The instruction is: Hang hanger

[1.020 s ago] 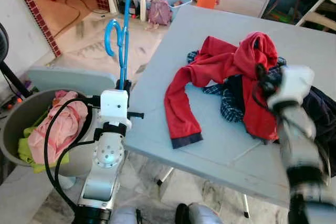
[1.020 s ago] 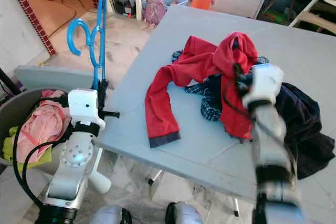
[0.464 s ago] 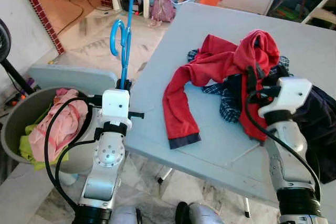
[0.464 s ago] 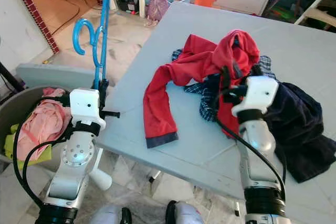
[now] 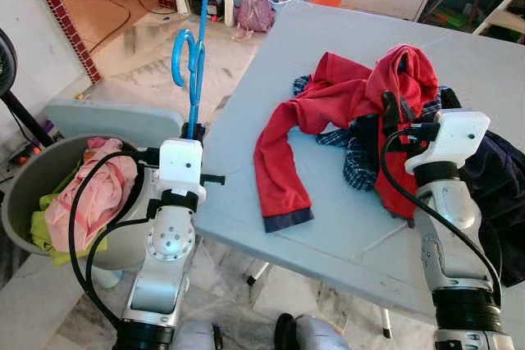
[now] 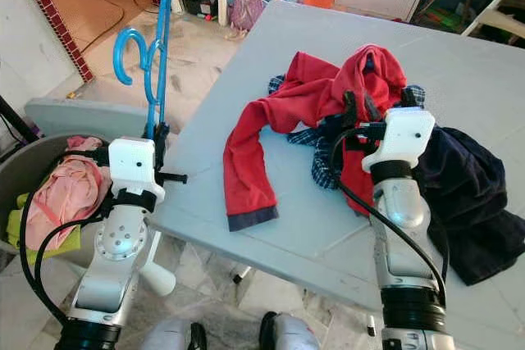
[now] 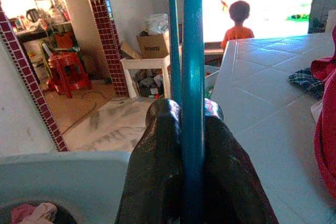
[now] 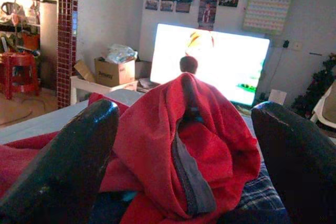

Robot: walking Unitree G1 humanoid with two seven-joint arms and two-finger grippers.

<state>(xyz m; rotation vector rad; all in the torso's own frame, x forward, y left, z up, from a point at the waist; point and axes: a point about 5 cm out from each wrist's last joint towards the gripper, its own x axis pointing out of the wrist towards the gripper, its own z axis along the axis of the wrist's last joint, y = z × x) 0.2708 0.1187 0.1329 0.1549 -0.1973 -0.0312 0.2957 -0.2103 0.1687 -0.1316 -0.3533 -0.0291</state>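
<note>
Hanger, blue, stands upright just off the worktop's left edge, clamped at its lower end by the left gripper, presumably kept clear for loading. Right gripper, fingers wide apart, faces the red hoodie heaped mid-worktop, seemingly lined up to grab it.

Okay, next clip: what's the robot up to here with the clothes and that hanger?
The left gripper is shut on a blue plastic hanger, holding it upright beside the grey table, above a grey tub of laundry. The right gripper is open, its fingers on either side of a raised fold of the red long-sleeved top, which lies on the table over a pile of dark clothes. Nothing is on the hanger yet.
</note>
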